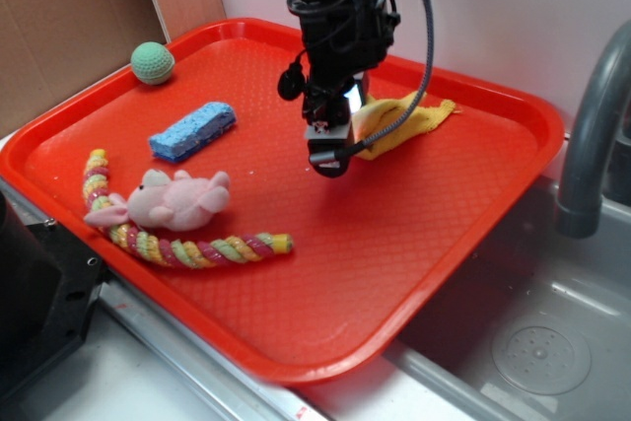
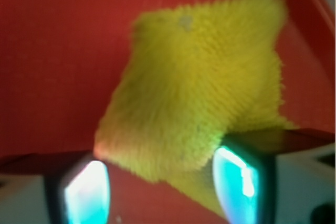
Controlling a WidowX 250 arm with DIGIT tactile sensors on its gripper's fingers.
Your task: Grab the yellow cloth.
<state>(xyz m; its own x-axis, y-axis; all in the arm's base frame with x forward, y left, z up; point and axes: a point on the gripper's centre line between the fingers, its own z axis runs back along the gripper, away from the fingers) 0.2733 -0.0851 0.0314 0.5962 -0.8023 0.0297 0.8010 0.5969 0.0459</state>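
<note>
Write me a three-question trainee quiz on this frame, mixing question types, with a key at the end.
1. True or false: the yellow cloth lies outside the red tray.
2. Which item rests on the multicoloured rope toy? A) blue sponge B) pink plush toy C) green ball
3. In the wrist view, what lies between the two fingers of the gripper?

Key:
1. False; it lies on the tray, near the far edge.
2. B.
3. The near corner of the yellow cloth; the jaws stand apart on either side, not closed on it.
</note>
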